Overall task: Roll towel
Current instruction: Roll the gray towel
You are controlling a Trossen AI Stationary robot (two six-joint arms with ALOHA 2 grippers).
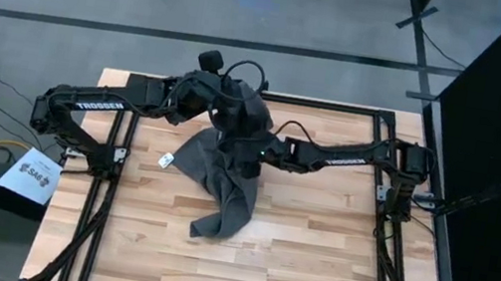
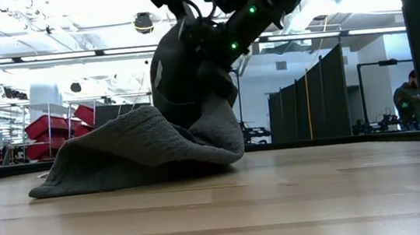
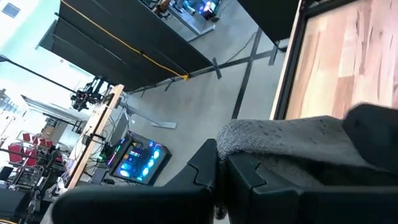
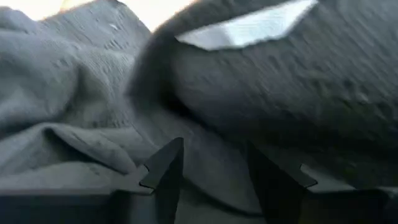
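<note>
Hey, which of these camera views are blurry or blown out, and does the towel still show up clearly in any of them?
Right wrist view: heavy blur, the towel fills it, with a blown-out white patch at top. Low view: bright ceiling lights behind leave the towel and arms dark, though its texture reads. Left wrist view: sharp on the towel edge. High view: even light, the towel clear, partly under the arms.

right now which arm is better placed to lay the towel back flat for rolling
Probably the left. Its gripper is shut on an edge of the towel, holding it up off the table. The right gripper is open, pressed into the bunched cloth without a hold.
</note>
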